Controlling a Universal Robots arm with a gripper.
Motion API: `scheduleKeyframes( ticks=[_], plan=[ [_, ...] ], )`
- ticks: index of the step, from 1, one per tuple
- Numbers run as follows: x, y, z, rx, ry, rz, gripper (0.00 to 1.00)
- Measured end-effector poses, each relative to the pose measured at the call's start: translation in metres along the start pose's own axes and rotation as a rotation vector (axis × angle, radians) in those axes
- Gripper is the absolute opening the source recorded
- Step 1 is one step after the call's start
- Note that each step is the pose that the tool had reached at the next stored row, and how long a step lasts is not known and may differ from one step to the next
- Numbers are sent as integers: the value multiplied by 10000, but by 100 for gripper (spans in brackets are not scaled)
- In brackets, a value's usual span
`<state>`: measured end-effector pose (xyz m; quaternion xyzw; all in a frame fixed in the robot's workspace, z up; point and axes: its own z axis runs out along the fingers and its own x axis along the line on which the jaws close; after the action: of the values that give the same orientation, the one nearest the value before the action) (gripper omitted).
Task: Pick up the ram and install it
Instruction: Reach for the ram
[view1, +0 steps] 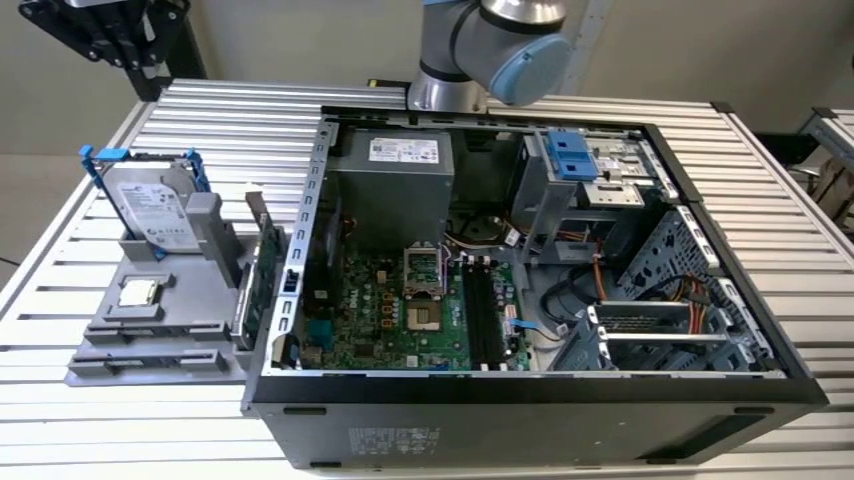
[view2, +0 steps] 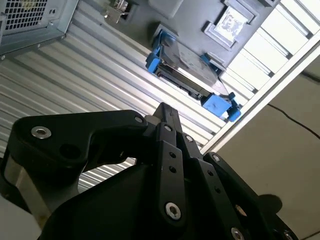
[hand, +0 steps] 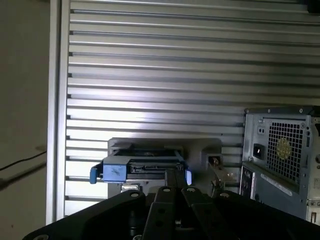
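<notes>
Black gripper (view2: 166, 110) is being clenched on nothing; slim green ram stick (view1: 271, 265) is being propped in a grey rack (view1: 158, 345).

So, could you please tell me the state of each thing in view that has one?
ram: standing on edge in the gray holder, not picked up.
hard drive: upright in the holder.
processor chip: lying flat on the holder.
computer case: side open, black memory slots empty.
hand: shut, holding nothing.
</notes>
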<state>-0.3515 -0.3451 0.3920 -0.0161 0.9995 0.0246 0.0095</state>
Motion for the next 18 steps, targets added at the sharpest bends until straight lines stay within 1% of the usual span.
scheduleKeyframes(
  ticks=[5,6,10,13,15,18],
  plan=[
    [95,16,-1,0,0,0,0],
    [107,18,-1,0,-1,1,0],
    [121,18,-2,0,0,0,0],
    [173,17,-2,0,0,0,0],
    [212,6,-2,0,0,0,0],
    [228,-45,-4,0,0,1,0]
  ],
)
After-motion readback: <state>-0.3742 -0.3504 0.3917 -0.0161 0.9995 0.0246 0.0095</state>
